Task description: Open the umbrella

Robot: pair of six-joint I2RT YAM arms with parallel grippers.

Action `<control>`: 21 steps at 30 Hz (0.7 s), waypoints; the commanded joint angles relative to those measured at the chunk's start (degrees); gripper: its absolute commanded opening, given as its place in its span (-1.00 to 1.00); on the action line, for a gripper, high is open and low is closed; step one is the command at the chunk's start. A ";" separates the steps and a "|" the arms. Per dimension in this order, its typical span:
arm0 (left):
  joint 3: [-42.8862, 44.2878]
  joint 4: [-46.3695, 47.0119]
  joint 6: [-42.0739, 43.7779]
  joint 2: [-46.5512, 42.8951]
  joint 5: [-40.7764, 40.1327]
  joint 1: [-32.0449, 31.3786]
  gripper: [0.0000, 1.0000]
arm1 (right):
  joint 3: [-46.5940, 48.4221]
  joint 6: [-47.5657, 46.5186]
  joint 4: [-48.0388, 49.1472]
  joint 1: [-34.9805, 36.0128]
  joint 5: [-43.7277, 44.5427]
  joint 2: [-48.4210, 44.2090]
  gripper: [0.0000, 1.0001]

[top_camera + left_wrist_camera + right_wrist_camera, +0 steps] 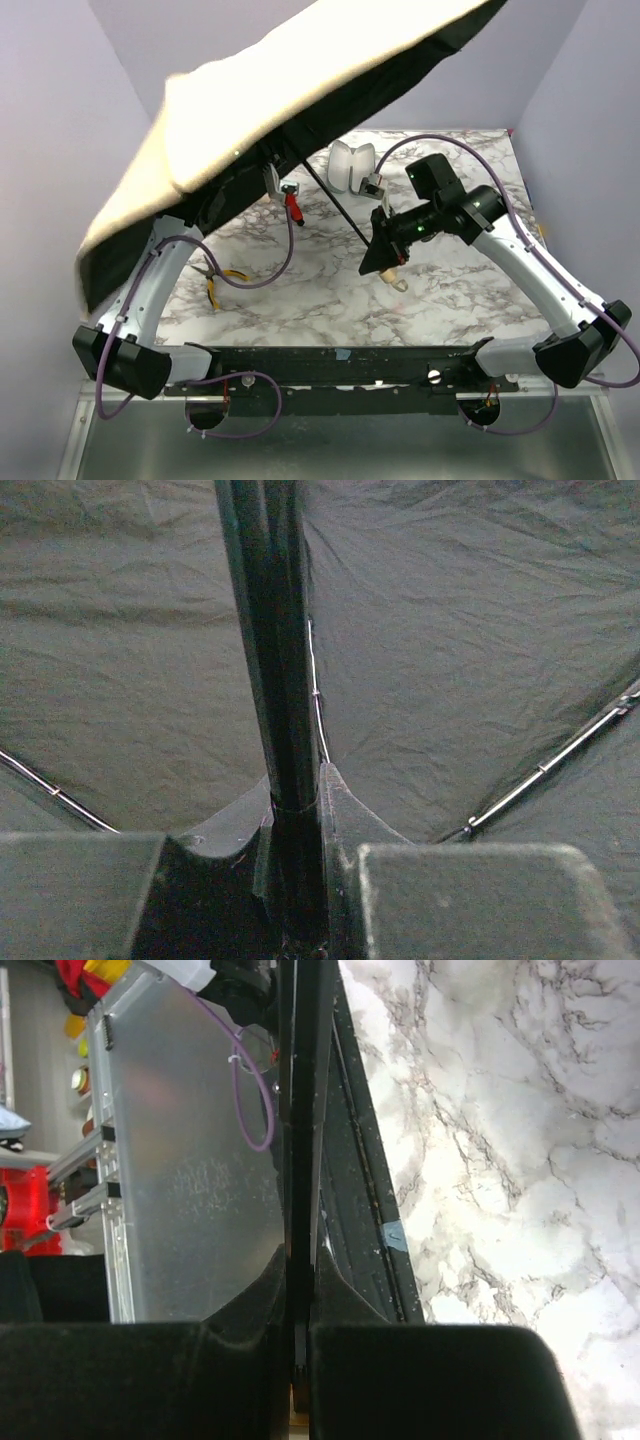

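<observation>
A: From above, is the umbrella [300,90] open?
B: It looks fully spread over the counter [450,290], and the right tool [383,258] grips the shaft [335,203] low down.
A: And the wrist views?
B: The left tool [295,880] is opening around the shaft under the canopy. The right tool is shut on it. The task seems nearly done.

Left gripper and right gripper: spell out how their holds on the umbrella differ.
The left gripper is opening around the umbrella's shaft high, under the canopy; the right gripper clamps it low, above the marble table. From the top camera the canopy hides the left gripper, while the right gripper shows plainly. Only the right gripper is shut on the shaft.
</observation>
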 commanded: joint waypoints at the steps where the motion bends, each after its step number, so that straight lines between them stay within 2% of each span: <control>1: 5.83 11.35 7.62 1.13 -12.94 9.32 -0.65 | -2.56 -6.86 -11.65 0.85 -0.26 -5.33 -0.99; 14: 12.80 14.27 5.52 6.31 -14.27 15.55 -0.69 | -3.15 -6.64 -11.03 0.85 2.11 -5.66 -0.99; 21: 17.07 16.70 3.57 9.50 -16.50 18.81 -0.63 | -3.22 -6.82 -11.07 0.85 2.47 -5.42 -0.99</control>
